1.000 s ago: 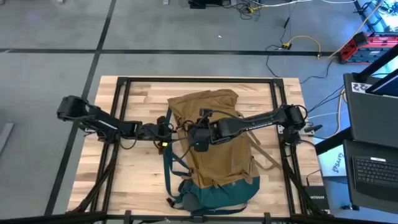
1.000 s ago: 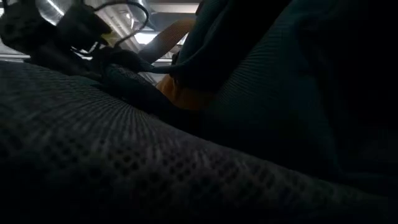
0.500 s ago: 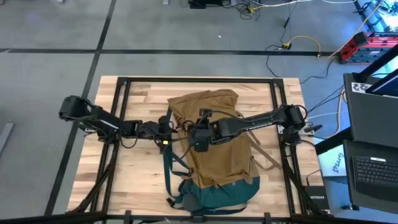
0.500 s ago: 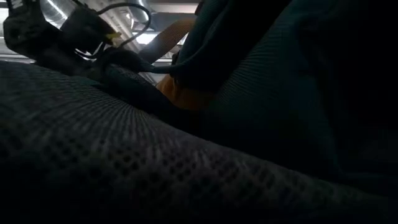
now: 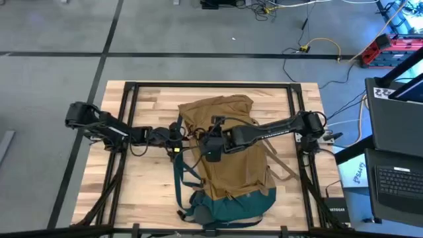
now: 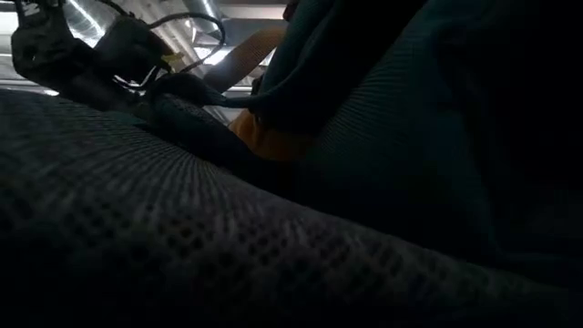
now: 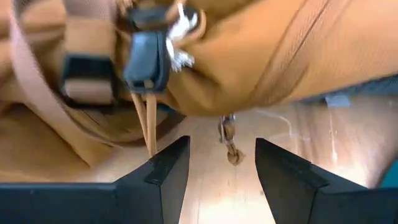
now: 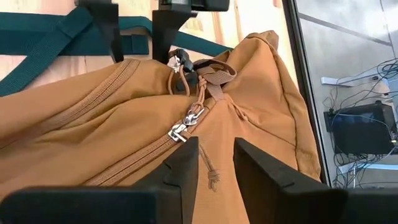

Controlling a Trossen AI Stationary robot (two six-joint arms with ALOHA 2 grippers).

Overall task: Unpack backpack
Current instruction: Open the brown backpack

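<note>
The backpack (image 5: pixel 228 155) lies flat mid-surface (image 5: pixel 149 182), zipper (image 8: pixel 185 123) closed, nothing unpacked. Left tool (image 7: pixel 216 163) and right tool (image 8: pixel 216 158), both apart and empty, flank its zipper pulls; opening remains.

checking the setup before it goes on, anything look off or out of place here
Nothing is spilled or damaged. The backpack lies flat on the table, zipper closed. One oddity: its dark fabric fills almost the whole low view, so that camera shows little. Left tool and right tool are open, holding nothing.
</note>
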